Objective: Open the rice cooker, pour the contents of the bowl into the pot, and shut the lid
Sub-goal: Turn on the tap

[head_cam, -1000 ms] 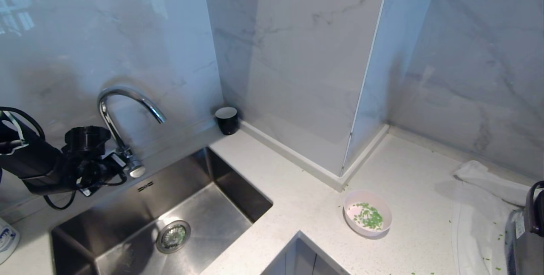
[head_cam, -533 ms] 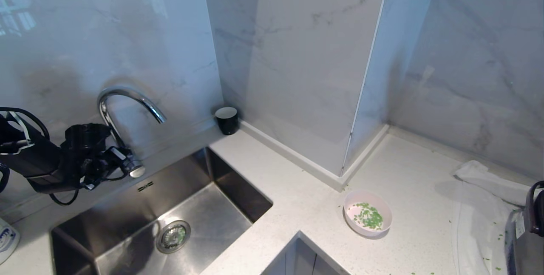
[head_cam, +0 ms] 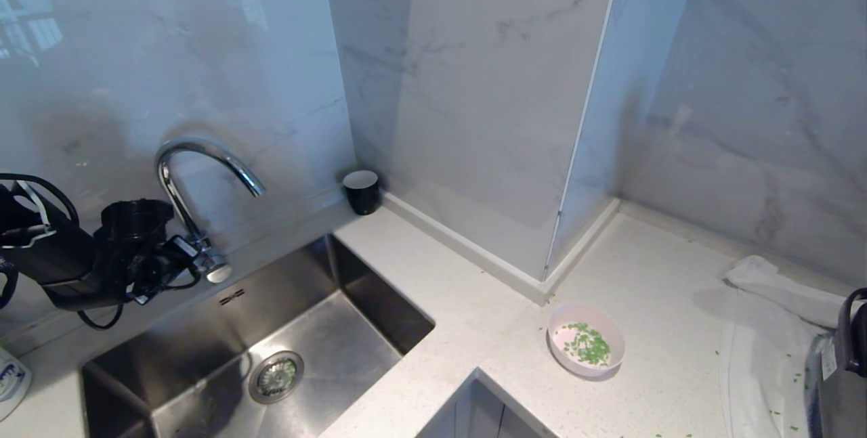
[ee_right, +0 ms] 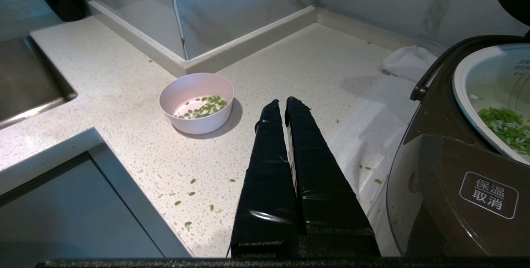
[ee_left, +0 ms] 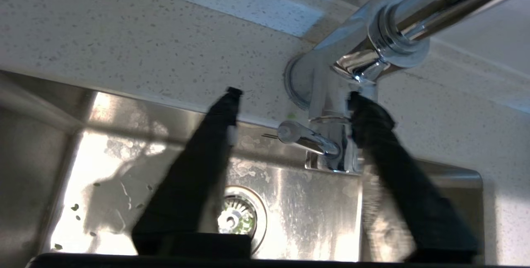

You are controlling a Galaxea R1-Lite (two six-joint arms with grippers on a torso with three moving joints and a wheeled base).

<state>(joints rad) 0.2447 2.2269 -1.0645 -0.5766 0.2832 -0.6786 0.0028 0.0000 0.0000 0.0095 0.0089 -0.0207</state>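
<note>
Stone-white worktop (head_cam: 474, 302) runs round the corner, with the steel sink (head_cam: 271, 330) set into it on my left. Off at my far right stands the rice cooker (ee_right: 451, 168), dark and boxy; its lid is out of sight, and the white pot (ee_right: 463, 94) lies open with green bits in it. That cooker looks heavy and stiff, not a thing to shift. Between sink and cooker sits the bowl (head_cam: 585, 348), pale pink, apart from both, with a thin scatter of the contents (head_cam: 588, 345) on its floor. I judge it light, hard and slick-walled, so I would pinch it across the rim and tilt slowly, since the loose bits would slide out fast. My right gripper (ee_right: 285, 104) hangs beside the bowl, fingers pressed together on nothing. My left gripper (ee_left: 292, 102) is over at the tap (ee_left: 331, 94), fingers spread either side of its lever (ee_left: 306, 137), not clearly touching it.
</note>
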